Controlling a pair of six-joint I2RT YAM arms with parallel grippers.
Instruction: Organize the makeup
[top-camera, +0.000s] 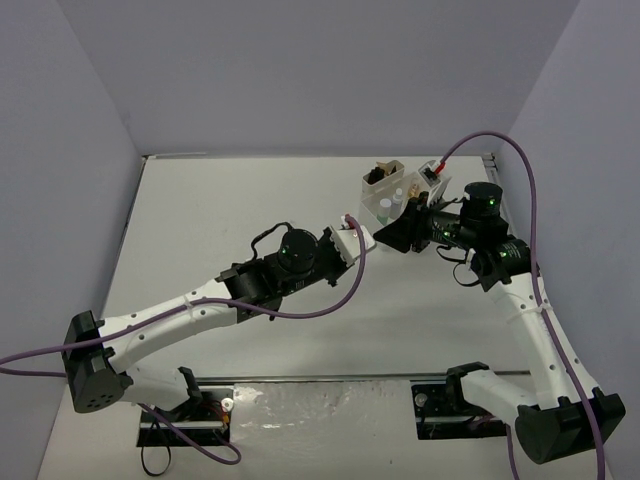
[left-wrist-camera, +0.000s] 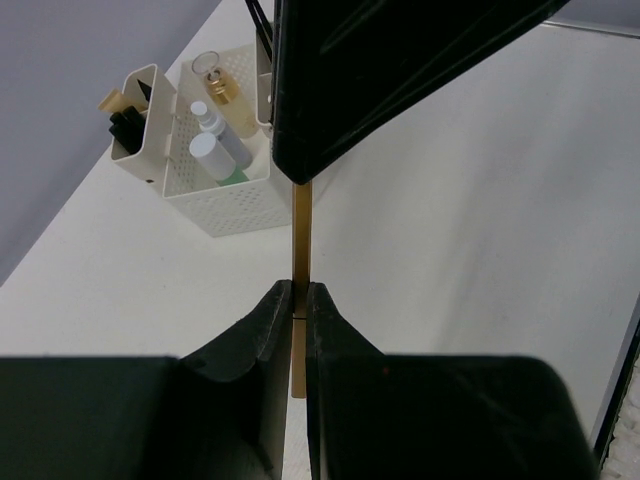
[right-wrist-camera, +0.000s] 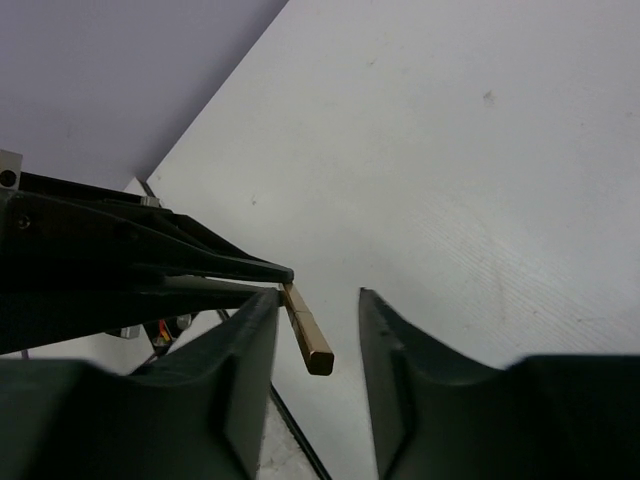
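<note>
The left gripper (left-wrist-camera: 298, 300) clamps a tan pencil (left-wrist-camera: 302, 225), offering its end between the parted jaws of the right gripper (right-wrist-camera: 318, 300), seemingly for a handover.

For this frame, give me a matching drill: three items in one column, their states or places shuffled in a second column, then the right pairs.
Column one:
1. left claw
2. right claw
3. white-capped bottle

Column two:
A. standing in the white perforated box
B. jaws apart on either side of the tan pencil, at its free end
C. clamped shut on the tan pencil

Pairs: 1-C, 2-B, 3-A.
</note>
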